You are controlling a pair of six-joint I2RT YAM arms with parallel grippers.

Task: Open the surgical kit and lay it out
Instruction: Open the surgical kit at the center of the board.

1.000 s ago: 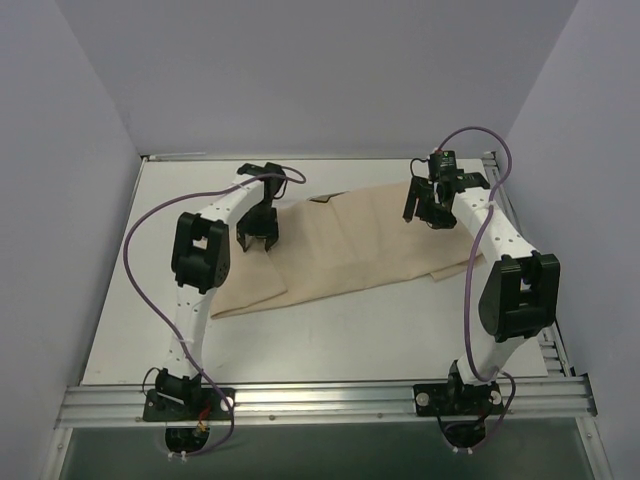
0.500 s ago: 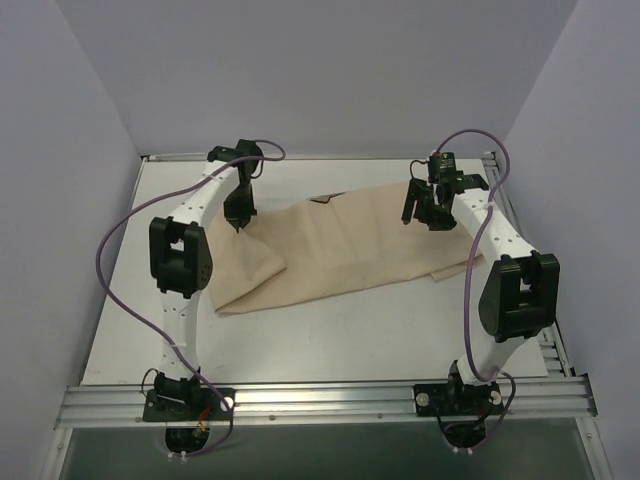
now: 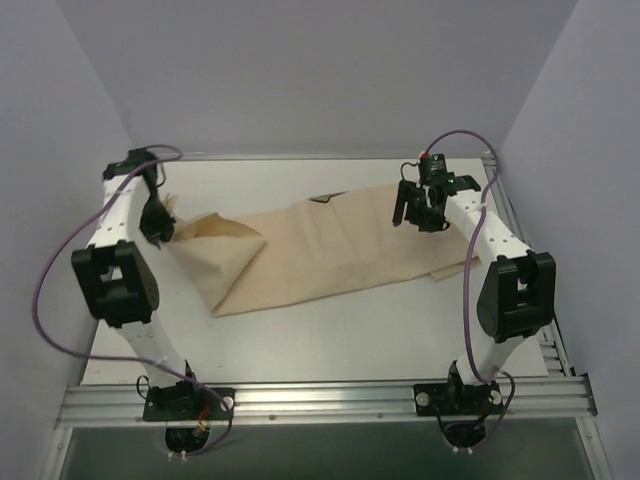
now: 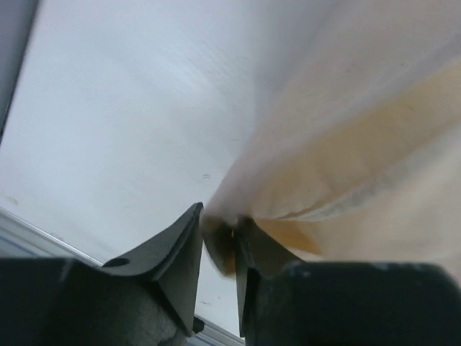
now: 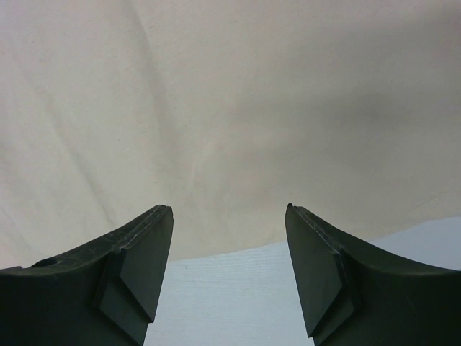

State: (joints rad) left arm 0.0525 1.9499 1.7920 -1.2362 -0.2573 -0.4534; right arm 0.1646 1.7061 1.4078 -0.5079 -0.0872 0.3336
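The surgical kit shows only as its beige cloth wrap (image 3: 330,250), lying folded across the middle of the table; whatever lies inside is hidden. My left gripper (image 3: 160,222) is at the far left, shut on a corner of the cloth (image 4: 220,241) and holding it stretched out to the left, lifted off the table. The pinched fold bunches between the fingertips in the left wrist view. My right gripper (image 3: 418,212) hovers open over the cloth's right end (image 5: 230,122), with nothing between its fingers (image 5: 148,238).
White table (image 3: 350,330) with a metal rail (image 3: 320,398) along the near edge. Purple-grey walls close in at the left, back and right. The left arm stands close to the left wall.
The left gripper closed on the cloth's left part and swung far left, pulling a flap out toward the wall. The right gripper shifted slightly and stayed open.
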